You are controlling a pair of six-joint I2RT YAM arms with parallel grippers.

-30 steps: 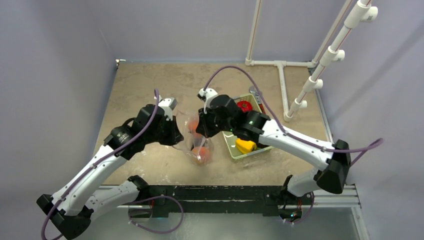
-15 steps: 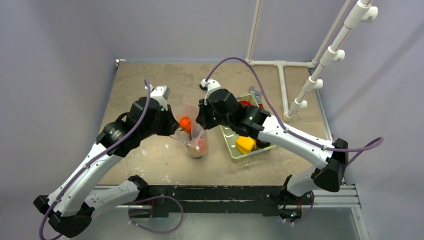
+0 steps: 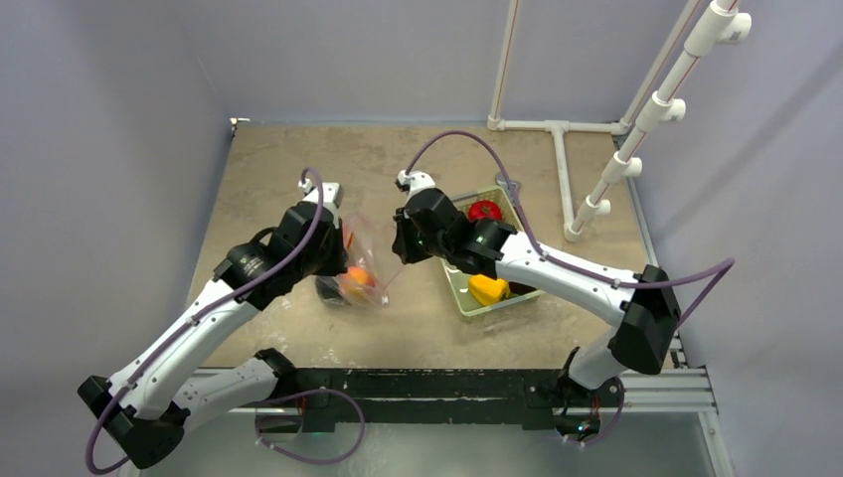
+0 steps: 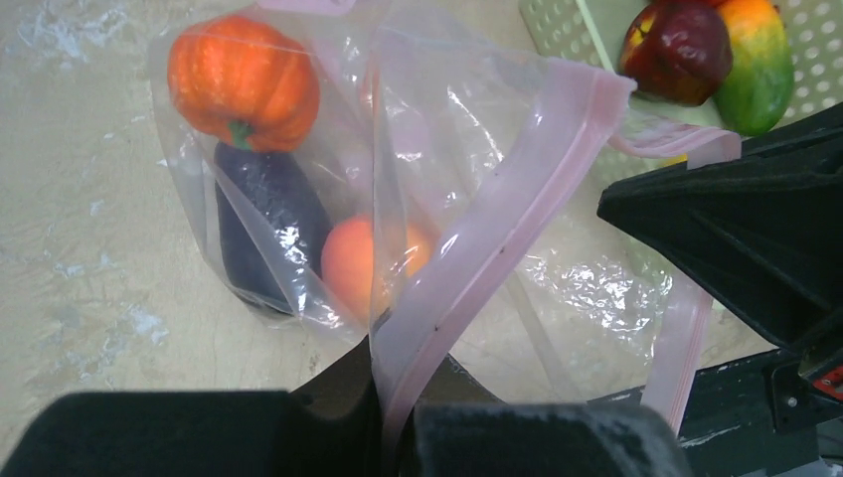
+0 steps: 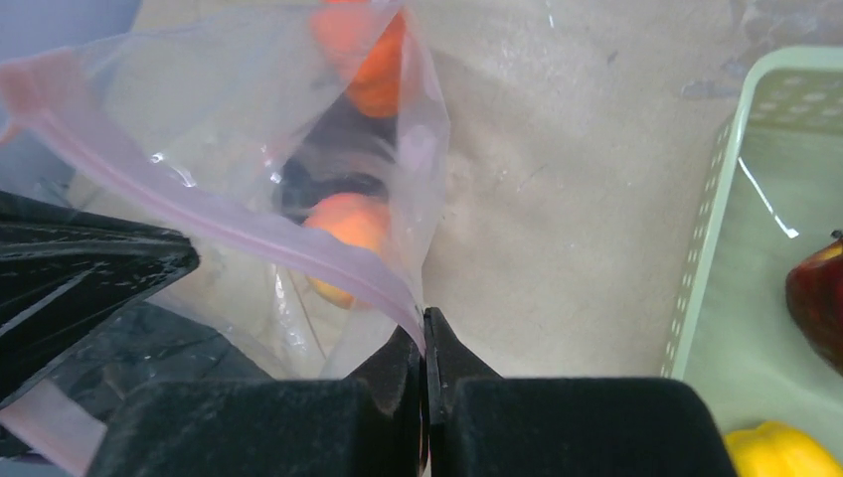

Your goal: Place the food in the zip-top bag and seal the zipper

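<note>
The clear zip-top bag (image 3: pixel 366 270) hangs between my two grippers, its lower part on the table. In the left wrist view the bag (image 4: pixel 447 119) holds an orange pumpkin-like piece (image 4: pixel 244 79), a purple eggplant (image 4: pixel 266 224) and a peach (image 4: pixel 356 263). My left gripper (image 4: pixel 393 422) is shut on the pink zipper strip (image 4: pixel 497 219) at one end. My right gripper (image 5: pixel 424 343) is shut on the other end of the strip (image 5: pixel 229 229). A red tomato (image 3: pixel 485 210) and a yellow pepper (image 3: pixel 487 289) lie in the green basket.
The light green slotted basket (image 3: pixel 455 283) stands right of the bag, close under my right arm; it also holds a dark red fruit (image 4: pixel 676 50) and a green-orange piece (image 4: pixel 760 60). A white pipe frame (image 3: pixel 562 149) stands at the back right.
The bag has swung left, its food now resting on the table by my left gripper. Both grippers kept hold of the strip and shifted with it.
</note>
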